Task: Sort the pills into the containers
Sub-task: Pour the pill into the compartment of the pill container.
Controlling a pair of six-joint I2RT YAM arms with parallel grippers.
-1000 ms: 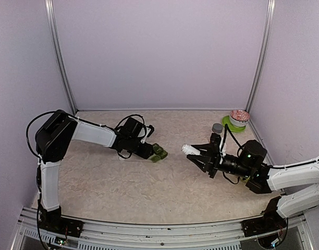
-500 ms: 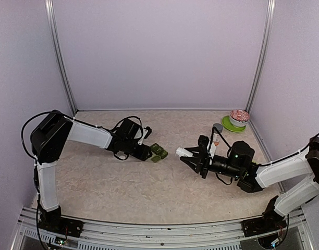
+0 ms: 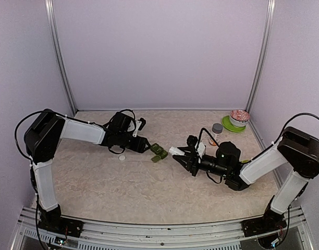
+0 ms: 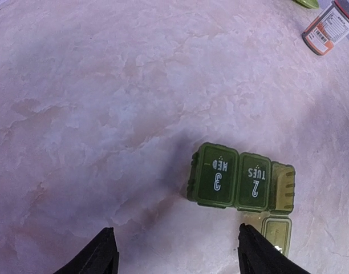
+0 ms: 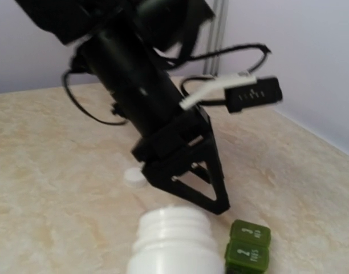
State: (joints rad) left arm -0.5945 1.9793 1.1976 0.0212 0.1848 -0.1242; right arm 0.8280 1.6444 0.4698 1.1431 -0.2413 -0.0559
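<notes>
My left pincer hangs spread wide and empty over the surface, left of centre. My left wrist view shows bare marbled stone between its two black fingers. Just near of that pincer a small white cap lies flat on the surface. To its right is the green pill organiser, resting near the middle. Its compartments marked 3 WED and 2 TUE are closed. The next one along looks open, with a flap lying beside it. Right of the organiser, and close to it, my right pincer is clamped around a white bottle. The bottle is uncapped and tipped over, its open mouth pointing left toward the organiser. I cannot tell whether anything is inside it. Farther right and toward the far side an orange bottle with a grey lid stands upright. Beyond it, in the far right corner, a patterned bowl sits on a green dish.
</notes>
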